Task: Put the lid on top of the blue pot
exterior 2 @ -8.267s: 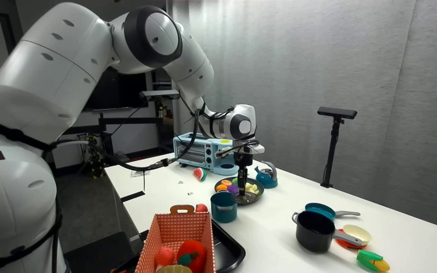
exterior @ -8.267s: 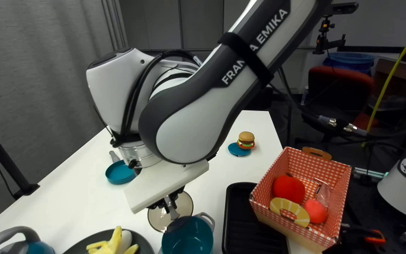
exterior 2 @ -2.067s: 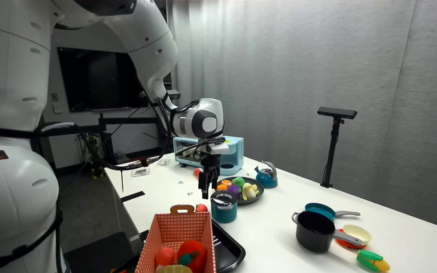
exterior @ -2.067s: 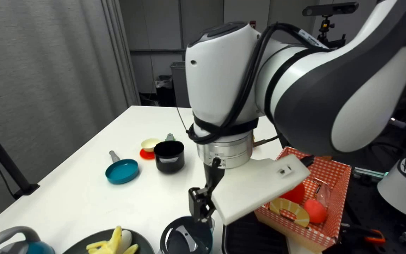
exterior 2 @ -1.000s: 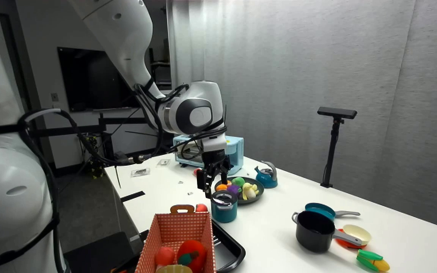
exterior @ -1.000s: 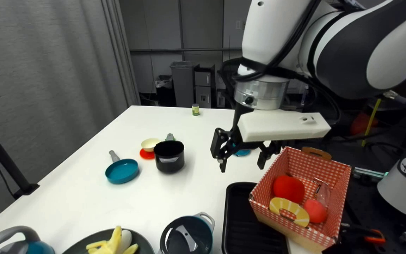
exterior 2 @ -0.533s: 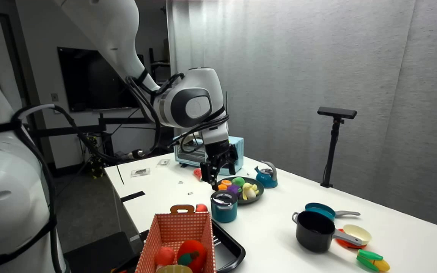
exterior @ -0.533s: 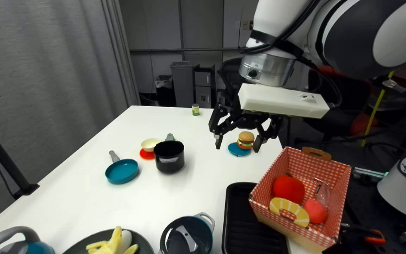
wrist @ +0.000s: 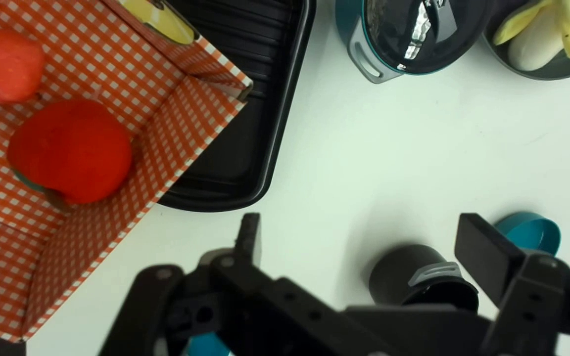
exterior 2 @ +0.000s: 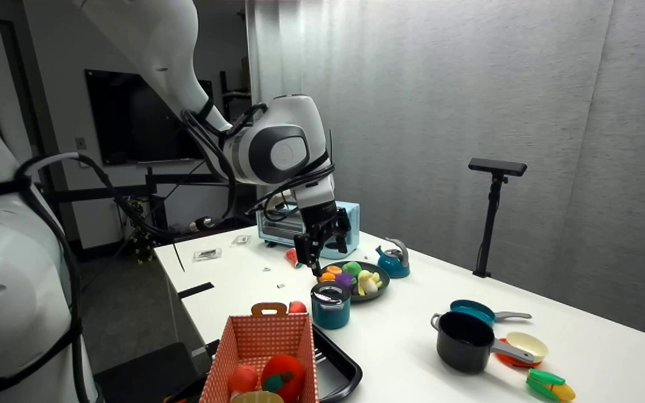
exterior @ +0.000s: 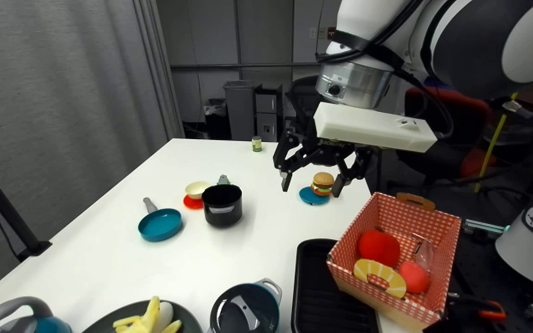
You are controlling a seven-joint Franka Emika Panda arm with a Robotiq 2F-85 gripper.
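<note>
The lid [exterior: 236, 307], a round dark see-through disc with a grey handle, lies on top of the blue pot [exterior 2: 331, 316] and covers its mouth. It looks level there in both exterior views. At the top of the wrist view, the lid [wrist: 408, 37] fills the rim of the blue pot [wrist: 348, 22]. My gripper [exterior: 312, 184] hangs in the air away from the pot, its jaws spread wide with nothing between them. In the wrist view, bare table and a black pot show far below my gripper [wrist: 364, 242].
A checked box [exterior: 393, 226] with toy food stands beside a black tray [exterior: 331, 286]. A plate of toy vegetables [exterior 2: 356, 282] and a kettle [exterior 2: 394, 260] are near the blue pot. Farther off are a black pot [exterior: 222, 206], a teal pan [exterior: 160, 225] and a burger [exterior: 323, 184].
Earlier my gripper held the lid beside the uncovered blue pot. The lid then came to rest on the pot and was let go. My gripper has since risen and drawn away, now slowing.
</note>
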